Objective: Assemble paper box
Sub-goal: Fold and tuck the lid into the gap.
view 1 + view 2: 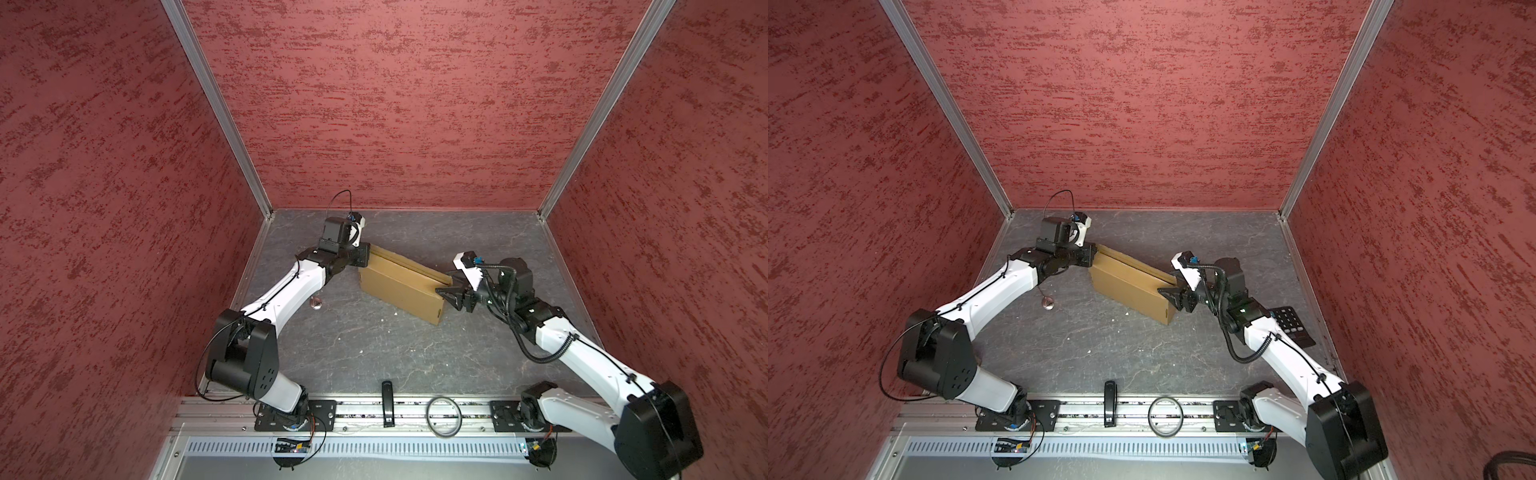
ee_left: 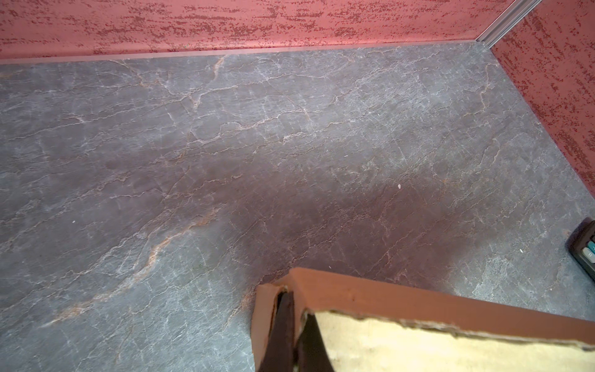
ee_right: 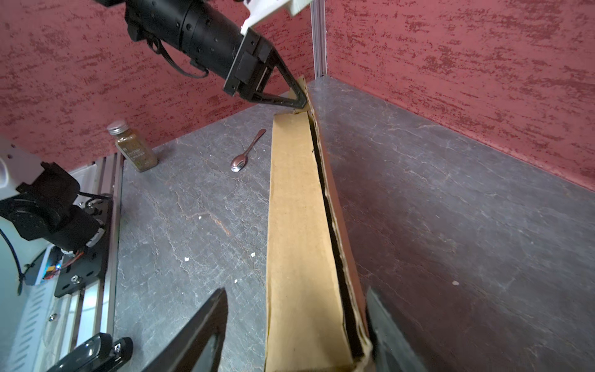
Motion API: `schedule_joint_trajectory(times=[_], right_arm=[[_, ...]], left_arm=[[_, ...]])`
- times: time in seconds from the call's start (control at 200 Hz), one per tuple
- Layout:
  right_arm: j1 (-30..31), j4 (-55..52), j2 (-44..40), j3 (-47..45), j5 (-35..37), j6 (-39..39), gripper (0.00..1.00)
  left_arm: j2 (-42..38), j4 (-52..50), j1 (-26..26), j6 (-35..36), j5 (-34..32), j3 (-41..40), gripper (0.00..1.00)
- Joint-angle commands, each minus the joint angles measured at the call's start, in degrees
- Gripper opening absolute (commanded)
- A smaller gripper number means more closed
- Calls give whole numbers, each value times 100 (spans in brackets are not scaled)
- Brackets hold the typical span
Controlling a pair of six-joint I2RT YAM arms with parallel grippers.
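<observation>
The paper box (image 1: 401, 284) (image 1: 1129, 289) is a tan cardboard box lying slantwise mid-table, its long lid standing slightly ajar along the back edge. My left gripper (image 1: 367, 258) (image 1: 1094, 260) is shut on the box's far-left corner. In the left wrist view its fingers (image 2: 283, 328) pinch the cardboard wall (image 2: 370, 296). My right gripper (image 1: 443, 284) (image 1: 1166, 283) is open at the box's right end. In the right wrist view the box (image 3: 296, 225) runs between its spread fingers (image 3: 206, 328); one finger sits close against the back flap, the other stands apart.
A spoon (image 3: 246, 151) (image 1: 316, 303) and a spice jar (image 3: 135, 148) lie left of the box. A black keypad (image 1: 1291, 324) (image 2: 586, 248) sits at the right. A black handle (image 1: 387, 403) and a ring (image 1: 444, 422) rest on the front rail. Red walls close three sides.
</observation>
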Motion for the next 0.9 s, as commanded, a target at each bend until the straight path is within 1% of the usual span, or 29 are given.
schedule_joint_trajectory(times=[0.0, 0.085, 0.215, 0.271, 0.411, 0.531, 0.686, 0.897], right_arm=[[39, -182, -210, 41, 302, 607, 67], [38, -401, -284, 99, 510, 817, 65], [39, -702, -411, 166, 718, 1185, 57], [39, -859, -485, 206, 781, 1338, 56], [37, -1354, -657, 321, 1020, 1616, 55], [43, -1744, -669, 408, 1105, 1874, 52], [47, -1619, -650, 300, 1095, 2099, 48], [48, -1502, -441, 508, 1218, 1942, 47]], left_arm=[[94, -193, -30, 59, -115, 24, 5], [68, -145, -34, 32, -157, -11, 5], [50, -104, -33, -16, -177, -30, 5], [35, -108, -38, -36, -173, -34, 5], [-7, -90, -36, -64, -189, -96, 5], [-43, -62, -42, -75, -203, -150, 5], [-58, -29, -45, -93, -193, -196, 5], [-137, 34, -61, -84, -143, -297, 5]])
